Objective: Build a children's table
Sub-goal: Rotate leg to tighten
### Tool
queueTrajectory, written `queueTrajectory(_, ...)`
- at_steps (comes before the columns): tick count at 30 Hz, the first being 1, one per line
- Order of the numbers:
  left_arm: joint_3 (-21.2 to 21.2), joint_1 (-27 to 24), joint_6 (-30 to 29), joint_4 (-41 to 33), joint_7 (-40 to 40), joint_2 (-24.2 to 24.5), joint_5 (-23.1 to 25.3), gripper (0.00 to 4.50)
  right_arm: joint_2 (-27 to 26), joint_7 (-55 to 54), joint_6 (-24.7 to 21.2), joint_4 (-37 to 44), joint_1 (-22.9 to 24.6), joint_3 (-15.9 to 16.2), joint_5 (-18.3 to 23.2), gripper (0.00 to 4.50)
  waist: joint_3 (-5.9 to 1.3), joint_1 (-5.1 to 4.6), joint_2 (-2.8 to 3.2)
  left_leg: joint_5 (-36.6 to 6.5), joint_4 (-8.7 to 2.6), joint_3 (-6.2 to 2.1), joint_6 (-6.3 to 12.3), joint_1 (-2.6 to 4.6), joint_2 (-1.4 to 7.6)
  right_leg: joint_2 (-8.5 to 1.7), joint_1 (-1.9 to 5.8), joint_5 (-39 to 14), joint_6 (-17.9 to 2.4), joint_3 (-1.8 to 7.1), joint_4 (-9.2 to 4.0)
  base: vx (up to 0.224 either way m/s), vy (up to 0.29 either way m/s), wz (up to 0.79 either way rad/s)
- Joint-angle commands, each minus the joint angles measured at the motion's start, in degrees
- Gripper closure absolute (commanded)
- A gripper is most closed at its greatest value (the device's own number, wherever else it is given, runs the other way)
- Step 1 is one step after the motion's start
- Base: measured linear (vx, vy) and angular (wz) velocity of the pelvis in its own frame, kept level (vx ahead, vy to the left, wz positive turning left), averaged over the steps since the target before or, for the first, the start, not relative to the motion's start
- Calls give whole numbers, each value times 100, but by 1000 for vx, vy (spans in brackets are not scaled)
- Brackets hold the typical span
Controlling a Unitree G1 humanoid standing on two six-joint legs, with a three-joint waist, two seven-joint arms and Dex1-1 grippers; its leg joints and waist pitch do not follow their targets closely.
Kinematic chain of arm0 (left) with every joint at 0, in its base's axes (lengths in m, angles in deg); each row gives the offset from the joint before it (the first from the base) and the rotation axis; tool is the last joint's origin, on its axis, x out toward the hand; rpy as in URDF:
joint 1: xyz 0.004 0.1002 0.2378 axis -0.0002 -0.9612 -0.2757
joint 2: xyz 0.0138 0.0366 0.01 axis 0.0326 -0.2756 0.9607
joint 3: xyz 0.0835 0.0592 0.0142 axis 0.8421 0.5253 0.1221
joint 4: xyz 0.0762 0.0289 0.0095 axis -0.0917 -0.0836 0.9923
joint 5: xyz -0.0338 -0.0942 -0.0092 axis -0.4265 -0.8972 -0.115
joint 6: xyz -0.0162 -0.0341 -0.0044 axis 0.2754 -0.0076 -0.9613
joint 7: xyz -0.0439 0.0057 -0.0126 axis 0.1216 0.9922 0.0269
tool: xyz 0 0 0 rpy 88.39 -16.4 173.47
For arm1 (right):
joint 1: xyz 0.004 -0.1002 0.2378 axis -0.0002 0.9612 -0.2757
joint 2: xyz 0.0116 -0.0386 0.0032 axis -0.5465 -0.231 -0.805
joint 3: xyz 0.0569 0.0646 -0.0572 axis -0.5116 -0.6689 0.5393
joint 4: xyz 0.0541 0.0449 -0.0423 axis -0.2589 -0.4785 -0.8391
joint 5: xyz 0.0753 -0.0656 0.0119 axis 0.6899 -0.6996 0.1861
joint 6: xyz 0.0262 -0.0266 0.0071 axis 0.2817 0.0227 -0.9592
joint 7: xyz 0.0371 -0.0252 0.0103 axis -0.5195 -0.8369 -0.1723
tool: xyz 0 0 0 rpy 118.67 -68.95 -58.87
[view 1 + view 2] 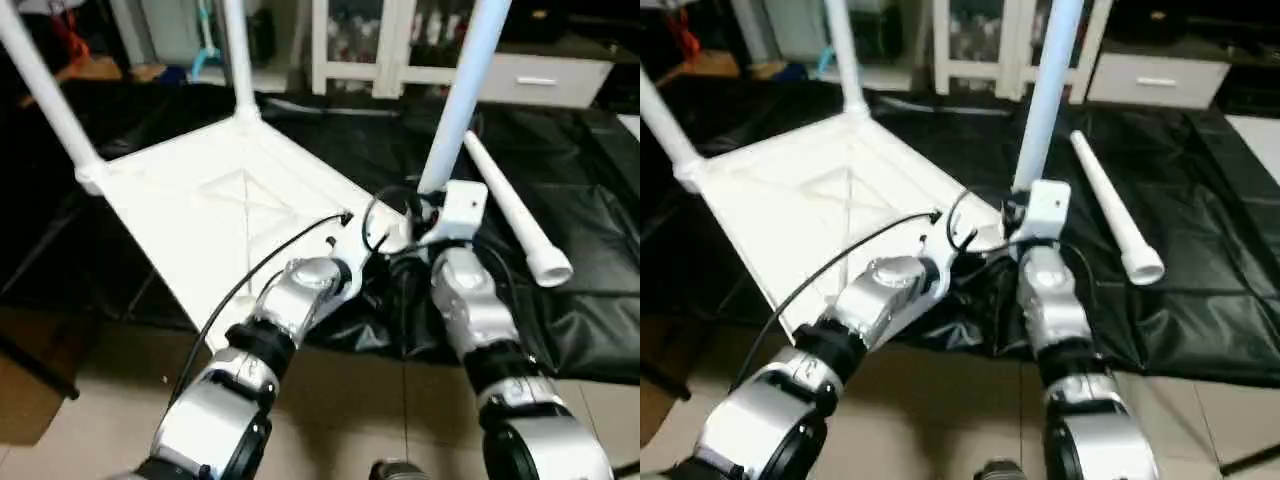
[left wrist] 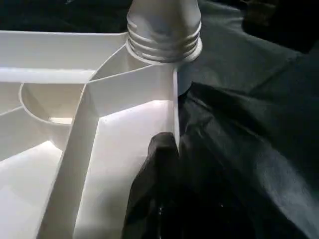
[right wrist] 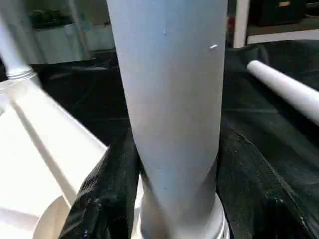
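On black sheet (image 1: 590, 230), upturned white table (image 1: 220, 210), three legs upright.

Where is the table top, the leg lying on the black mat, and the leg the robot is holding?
table top (image 1: 215, 205): left eye view, ribbed underside.
loose leg (image 1: 512, 215): left eye view, middle of tube.
held leg (image 3: 172, 94): right wrist view, tube between the fingers.

White tabletop (image 1: 215, 215) underside up, three legs (image 1: 462, 95) upright in sockets, fourth leg (image 1: 515, 210) loose alongside.
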Motion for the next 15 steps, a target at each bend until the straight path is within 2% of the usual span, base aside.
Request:
queueTrajectory(1,20,253,262,-236,-100,-222,-143,450,-165,-157,-272,-548,144,-133,33,266,-423,6,-86,-2130,-567,-228,328,91,299,-144,222,-1510,-1115,10,-338,0,0,0)
queueTrajectory(2,-1,236,252,-245,-102,-200,-126,450,-156,-156,-219,-552,134,-139,-6,266,-425,5,-80,-1963,-554,-218,435,89,303,-149,233,-1363,-1180,4,-322,0,0,0)
queueTrajectory(3,0,211,298,-242,-122,-143,-96,450,-133,-109,-115,-599,107,-143,-36,266,-426,-4,-98,-1914,-546,-209,485,89,301,-155,236,-1359,-1193,0,-328,0,0,0)
queueTrajectory(4,37,143,441,-273,-264,-20,-76,450,-96,359,117,-493,130,-126,58,266,-433,-3,-88,-1828,-533,-214,578,89,305,-166,255,-1353,-1210,-5,-320,0,0,0)
queueTrajectory(5,63,99,523,-301,-364,55,-68,450,-39,611,233,-365,177,-48,48,210,-434,4,-91,-1786,-531,-217,626,80,310,-170,266,-1329,-1205,-13,-317,0,0,0)
queueTrajectory(6,102,41,630,-341,-496,150,-58,450,45,923,373,-187,249,70,16,210,-449,9,-82,-1594,-518,-227,717,57,314,-171,300,-1152,-1230,-27,-282,0,0,0)
queueTrajectory(8,174,-61,796,-417,-757,293,-56,450,197,1307,479,117,396,206,2,194,-462,19,-84,-1318,-486,-211,894,81,330,-165,293,-788,-1340,-37,-242,0,0,0)
queueTrajectory(9,215,-149,902,-484,-961,421,-62,450,346,1544,479,423,544,261,31,174,-476,59,-92,-1099,-454,-192,1025,100,333,-163,285,-516,-1430,-39,-205,0,0,0)
queueTrajectory(10,246,-230,997,-536,-1137,544,-56,450,508,1731,511,695,687,290,40,174,-471,104,-102,-979,-433,-179,1155,106,336,-172,283,-415,-1466,-33,-188,0,0,0)
queueTrajectory(11,295,-323,1122,-606,-1357,683,-50,450,682,1979,526,1007,849,311,98,163,-475,126,-102,-877,-426,-192,1219,85,336,-180,308,-365,-1461,-38,-165,0,0,0)
queueTrajectory(12,338,-429,1240,-699,-1614,822,-62,450,863,2213,504,1303,1010,311,158,150,-491,200,-83,-616,-402,-201,1340,73,348,-191,331,-241,-1427,-45,-129,0,0,0)
queueTrajectory(13,390,-584,1344,-865,-1990,995,-122,450,1091,2608,376,1656,1208,292,330,150,-495,245,-85,-362,-381,-203,1476,71,361,-184,317,-49,-1439,-35,-94,0,0,0)
queueTrajectory(15,466,-819,1390,-1172,-2566,1226,-271,450,1434,3371,51,2078,1476,322,629,144,-481,361,-68,-272,-372,-204,1613,76,364,-176,326,-53,-1449,-34,-75,0,0,0)
